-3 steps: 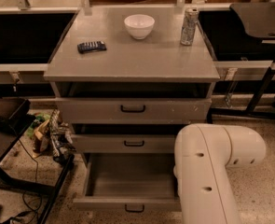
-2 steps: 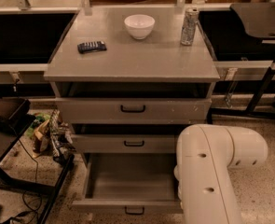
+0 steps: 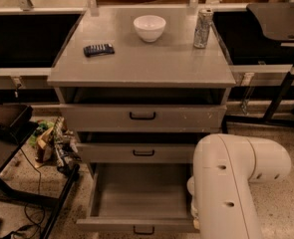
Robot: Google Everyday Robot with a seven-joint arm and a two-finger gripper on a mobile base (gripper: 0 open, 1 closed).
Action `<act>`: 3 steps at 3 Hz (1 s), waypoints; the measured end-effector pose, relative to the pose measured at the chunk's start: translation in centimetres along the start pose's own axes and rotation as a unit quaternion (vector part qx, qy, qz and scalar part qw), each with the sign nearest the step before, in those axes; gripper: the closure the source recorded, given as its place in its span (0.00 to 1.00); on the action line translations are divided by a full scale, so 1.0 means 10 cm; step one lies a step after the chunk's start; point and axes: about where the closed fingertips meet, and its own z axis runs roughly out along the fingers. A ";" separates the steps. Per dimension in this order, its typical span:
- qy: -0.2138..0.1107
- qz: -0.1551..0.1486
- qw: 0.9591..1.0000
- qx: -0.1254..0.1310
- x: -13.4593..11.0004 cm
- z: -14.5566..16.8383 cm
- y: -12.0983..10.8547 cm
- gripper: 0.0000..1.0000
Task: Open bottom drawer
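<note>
Drawer at the bottom of the grey cabinet stands pulled far out toward the camera, its plain grey inside showing and its small black loop handle right at the lower edge of the view. Above it the middle drawer front is only a little way out, and the top drawer front sits out slightly too, a dark gap showing over each. The robot's bulky white arm fills the lower right and covers the open drawer's front right corner. The gripper is mostly hidden behind that arm, no more than a sliver peeking out just left of it, so whether it is open or closed cannot be told. Up on the worktop a white bowl sits at the middle of the back edge, a silver can stands upright by the back right corner, and a dark remote lies toward the left edge.
</note>
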 end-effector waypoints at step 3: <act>-0.002 -0.004 1.000 -0.020 0.10 0.01 0.11 0.81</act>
